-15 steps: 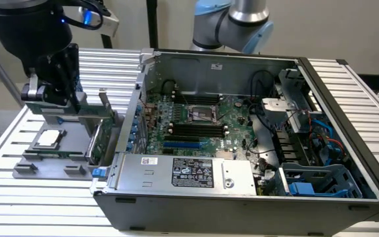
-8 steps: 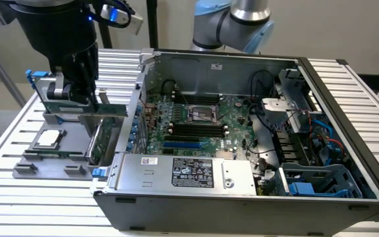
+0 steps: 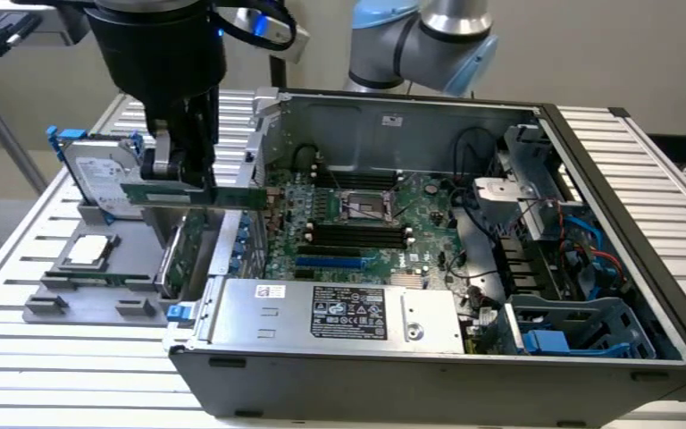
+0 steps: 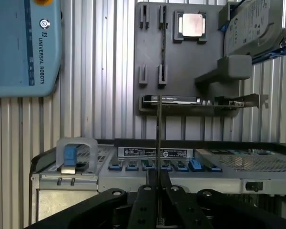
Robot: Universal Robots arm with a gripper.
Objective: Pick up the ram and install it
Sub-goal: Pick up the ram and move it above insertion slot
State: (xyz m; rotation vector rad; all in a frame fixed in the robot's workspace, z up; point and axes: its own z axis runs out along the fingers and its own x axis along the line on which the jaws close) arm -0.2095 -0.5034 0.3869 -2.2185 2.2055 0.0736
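Gripper (image 3: 188, 181) clenched on ram (image 3: 238, 197). Stick held level in air above grey parts tray (image 3: 51, 295), beside open computer case (image 3: 439, 384). Risk: stick tilts in pinch, clips case wall, misses memory slots (image 3: 355, 234).

UNIVERSAL ROBOTS AT WORK: Behind the open computer case (image 3: 439, 380), the arm (image 3: 432, 49) shows a silver tube and rounded grey joints capped in pale blue. Above the case's corner on the exterior view's left, its wrist is a glossy black cylinder (image 3: 158, 45) lit by a small blue glow, with a black cable (image 3: 265, 34) looping alongside. The gripper (image 3: 188, 180) is matte black, with 2 slim, jointed fingers (image 4: 145, 200). A pale blue cover (image 4: 24, 47) carries a round logo and dark "UNIVERSAL ROBOTS" lettering.
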